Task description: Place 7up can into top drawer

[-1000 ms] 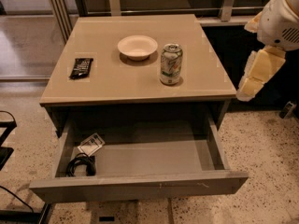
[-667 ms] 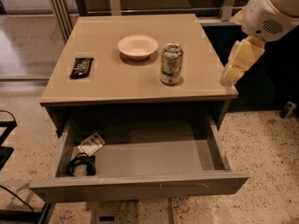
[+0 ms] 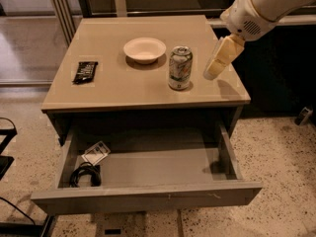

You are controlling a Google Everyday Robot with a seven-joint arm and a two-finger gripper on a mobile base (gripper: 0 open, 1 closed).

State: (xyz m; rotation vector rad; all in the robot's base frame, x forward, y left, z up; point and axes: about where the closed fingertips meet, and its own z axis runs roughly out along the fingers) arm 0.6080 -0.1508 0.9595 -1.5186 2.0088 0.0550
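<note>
End effector (image 3: 213,71) beside the can (image 3: 180,67)
It hangs above the surface (image 3: 123,90), not touching; its grip is empty, whether open or closed we cannot tell; drawer (image 3: 148,197) open.

**Table** (image 3: 123,90): tan, with a square flat top. The gripper (image 3: 213,72) hangs low over one side of the top, toward the front corner.

Three items stand or lie on the top:

- **7up can** (image 3: 180,68): upright and nearest the gripper, just beside it but apart from it.
- **White bowl** (image 3: 144,49): mouth up, past the can from the gripper and further back. It is near the can without touching it.
- **Black packet** (image 3: 85,71): lying flat and farthest from the gripper, by the opposite edge, well apart from bowl and can.
</note>
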